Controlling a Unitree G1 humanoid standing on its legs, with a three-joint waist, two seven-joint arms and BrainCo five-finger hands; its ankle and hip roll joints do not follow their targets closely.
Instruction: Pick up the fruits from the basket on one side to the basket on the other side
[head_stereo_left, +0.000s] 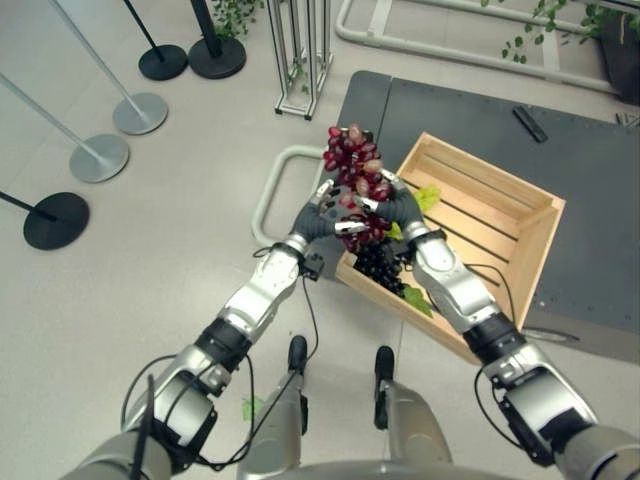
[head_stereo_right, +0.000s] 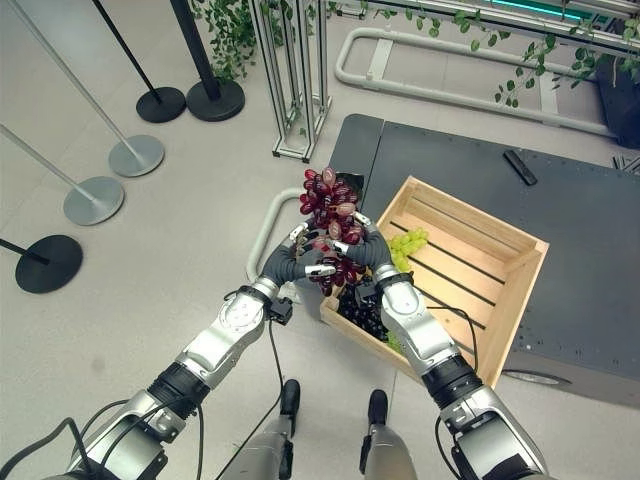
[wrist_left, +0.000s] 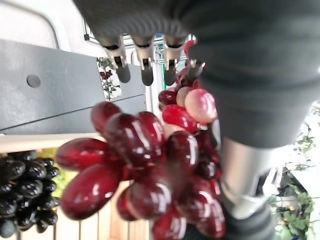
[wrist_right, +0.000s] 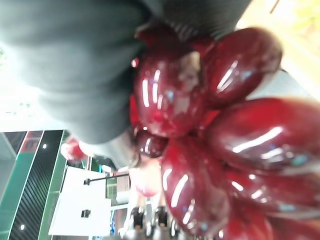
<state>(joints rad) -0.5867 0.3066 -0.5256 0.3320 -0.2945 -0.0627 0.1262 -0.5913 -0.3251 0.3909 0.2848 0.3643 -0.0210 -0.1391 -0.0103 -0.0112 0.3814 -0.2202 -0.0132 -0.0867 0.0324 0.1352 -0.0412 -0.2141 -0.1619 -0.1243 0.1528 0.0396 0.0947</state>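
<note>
A bunch of red grapes (head_stereo_left: 355, 170) is held up in my right hand, just above the near-left corner of the wooden crate (head_stereo_left: 540, 240). My left hand (head_stereo_left: 318, 215) is open beside the bunch on the left, and my right hand (head_stereo_left: 400, 208) closes on it from the right. Up close, the glossy red grapes (wrist_left: 145, 170) hang past the left hand's fingers (wrist_left: 146, 65); the same red grapes (wrist_right: 215, 125) crowd against the right hand. Inside the crate, black grapes (head_stereo_left: 380, 265) lie in the near corner and green grapes (head_stereo_right: 405, 242) sit beside them.
The crate rests on a dark grey platform (head_stereo_left: 600, 180) with a black bar-shaped object (head_stereo_left: 530, 124) at the back. A white tube frame (head_stereo_left: 272, 190) borders the platform's left side. Stanchion bases (head_stereo_left: 98, 158) and a metal rack (head_stereo_left: 300, 60) stand on the floor to the left.
</note>
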